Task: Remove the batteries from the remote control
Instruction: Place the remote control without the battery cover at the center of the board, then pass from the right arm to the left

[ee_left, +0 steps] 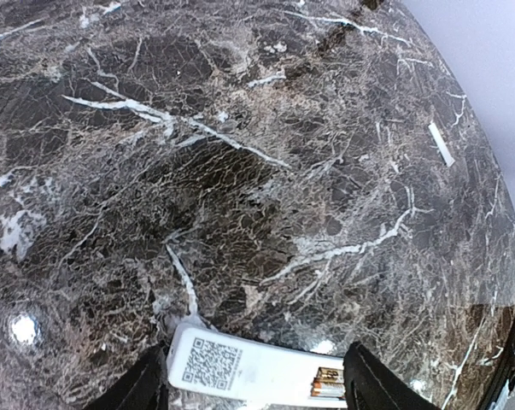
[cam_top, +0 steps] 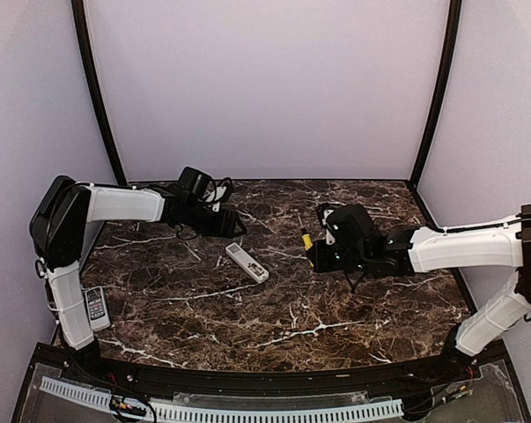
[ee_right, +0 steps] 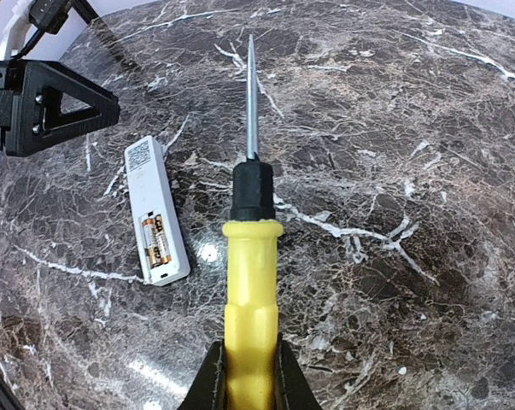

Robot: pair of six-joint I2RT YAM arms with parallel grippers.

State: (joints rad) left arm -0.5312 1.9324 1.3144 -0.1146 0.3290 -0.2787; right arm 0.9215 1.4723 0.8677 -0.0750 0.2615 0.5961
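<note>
The white remote control (cam_top: 247, 263) lies back side up near the middle of the marble table, its battery bay uncovered. Two batteries (ee_right: 155, 242) with orange-and-gold wraps sit side by side in the bay, toward the remote's near end. My left gripper (cam_top: 228, 222) hovers just behind the remote, open and empty. In the left wrist view the remote (ee_left: 248, 373) shows between its spread fingertips (ee_left: 372, 384), with the batteries (ee_left: 328, 383) by the right one. My right gripper (ee_right: 248, 376) is shut on a yellow-handled screwdriver (ee_right: 251, 282), whose blade points away, to the right of the remote (ee_right: 155, 209).
A second, grey remote (cam_top: 95, 307) lies at the table's left edge beside the left arm's base. Pale walls with black corner posts (cam_top: 96, 97) close the table in at the back and both sides.
</note>
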